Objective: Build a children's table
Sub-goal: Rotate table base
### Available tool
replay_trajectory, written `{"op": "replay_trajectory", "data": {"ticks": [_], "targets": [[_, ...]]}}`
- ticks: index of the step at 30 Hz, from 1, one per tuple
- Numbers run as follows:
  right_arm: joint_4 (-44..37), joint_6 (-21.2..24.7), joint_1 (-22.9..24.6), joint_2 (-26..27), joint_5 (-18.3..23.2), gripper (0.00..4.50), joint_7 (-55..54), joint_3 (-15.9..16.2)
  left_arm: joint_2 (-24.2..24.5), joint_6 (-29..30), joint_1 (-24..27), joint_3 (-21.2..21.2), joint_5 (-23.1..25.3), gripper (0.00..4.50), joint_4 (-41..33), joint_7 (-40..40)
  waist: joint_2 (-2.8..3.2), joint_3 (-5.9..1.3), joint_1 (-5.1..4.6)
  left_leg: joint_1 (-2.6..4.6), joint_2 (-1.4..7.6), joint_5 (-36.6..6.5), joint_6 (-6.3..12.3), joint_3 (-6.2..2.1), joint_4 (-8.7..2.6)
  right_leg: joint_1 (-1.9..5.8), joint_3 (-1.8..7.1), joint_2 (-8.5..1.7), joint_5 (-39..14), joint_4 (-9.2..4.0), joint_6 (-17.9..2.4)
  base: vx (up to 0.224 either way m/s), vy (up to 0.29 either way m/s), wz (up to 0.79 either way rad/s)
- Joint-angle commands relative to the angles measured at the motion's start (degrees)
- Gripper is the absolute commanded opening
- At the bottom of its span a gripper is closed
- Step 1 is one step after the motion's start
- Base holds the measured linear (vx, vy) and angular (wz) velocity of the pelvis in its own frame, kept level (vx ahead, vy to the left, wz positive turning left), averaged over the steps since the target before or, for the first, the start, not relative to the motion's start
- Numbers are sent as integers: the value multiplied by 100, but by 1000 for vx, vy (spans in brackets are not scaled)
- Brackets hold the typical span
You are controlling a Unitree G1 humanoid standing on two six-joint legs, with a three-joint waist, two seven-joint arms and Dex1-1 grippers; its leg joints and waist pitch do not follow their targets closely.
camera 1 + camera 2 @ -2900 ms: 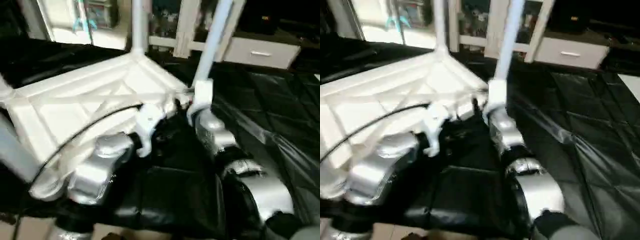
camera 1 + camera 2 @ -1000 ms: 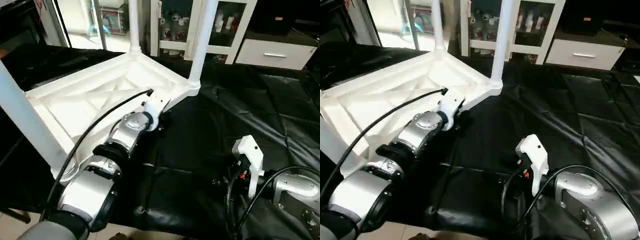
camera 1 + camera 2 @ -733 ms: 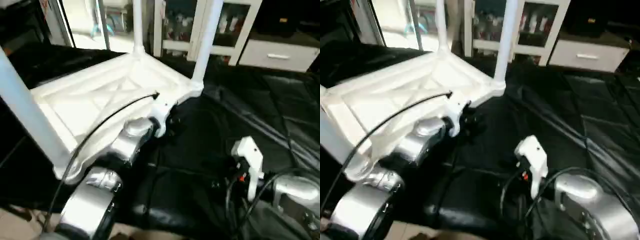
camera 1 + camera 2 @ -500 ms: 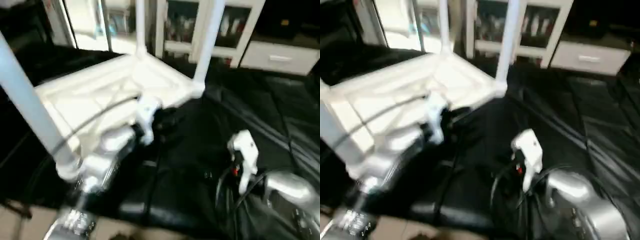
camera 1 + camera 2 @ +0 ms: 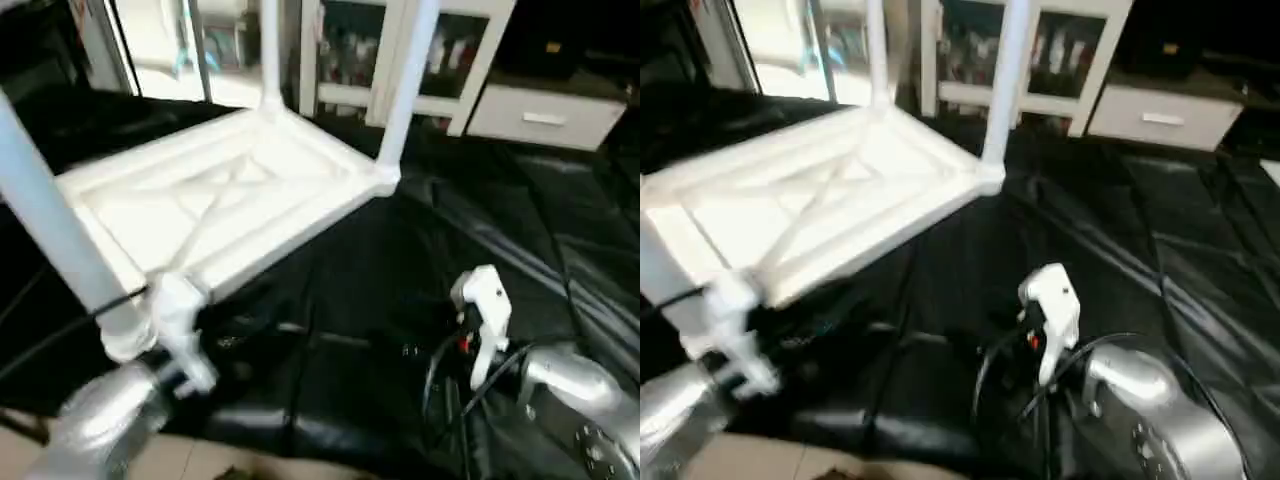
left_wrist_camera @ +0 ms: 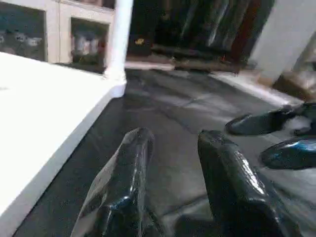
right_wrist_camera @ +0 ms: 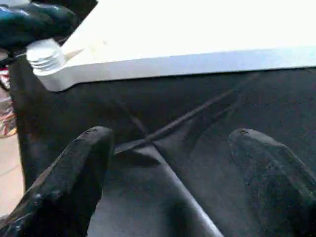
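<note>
Left eye view shows the children's table (image 5: 225, 200) lying upside down on a black sheet (image 5: 480, 220), its ribbed, X-braced underside facing up and tapered white legs (image 5: 405, 90) standing from the round corner sockets. Three legs show here; the left corner is hidden, so I cannot tell whether a fourth is fitted. The left gripper (image 6: 173, 182) hangs beside the table's long edge with its jaws narrowly apart and nothing between them; the right gripper (image 7: 173, 173) sits well apart from the edge, jaws wide and empty. The main risk, as I judge it, is a forearm knocking the near leg (image 5: 60, 240), which rises just beside the left arm; a push there could tip the light plastic frame or loosen the leg. The sheet is glossy and creased, so the smooth, hard plastic top may slide on it if nudged. A white glass-door cabinet (image 5: 345, 50) stands behind.
</note>
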Motion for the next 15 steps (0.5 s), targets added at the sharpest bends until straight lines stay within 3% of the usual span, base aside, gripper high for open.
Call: {"op": "replay_trajectory", "data": {"ticks": [1,4,8,11,14,15], "targets": [[83,-69,12,-58,-15,408,52,-6,185,193,230,302,-386,184,-148,-487,49,-206,-27,108,223,-2602,-243,-208,-540,49,224,-243,-3435,-630,1,0,0,0],[145,-86,-29,-58,-34,408,86,-10,573,90,624,1105,-666,184,195,-1031,47,-203,-63,101,213,-2740,-270,-220,-566,52,225,-233,-3409,-630,26,0,0,0],[158,-107,-3,-79,-47,408,129,-15,1055,-91,1173,1653,-814,184,783,-1686,56,-175,-82,140,213,-2997,-295,-244,-589,44,216,-238,-3495,-667,20,0,0,0],[162,-117,11,-86,-56,408,144,-19,1211,-213,1300,1929,-766,184,1157,-1829,72,-175,-108,155,223,-3174,-341,-265,-621,55,219,-233,-3566,-672,28,0,0,0],[165,-115,17,-92,-63,408,161,-47,1475,-387,1317,2508,-748,184,2054,-2044,94,-131,-112,212,195,-3351,-318,-259,-601,-3,211,-232,-3780,-753,29,0,0,0],[168,-117,18,-96,-67,408,165,-52,1539,-434,1318,2580,-700,184,2206,-2096,98,-112,-139,283,191,-3675,-358,-302,-591,-6,150,-230,-4112,-796,96,0,0,0]]}}
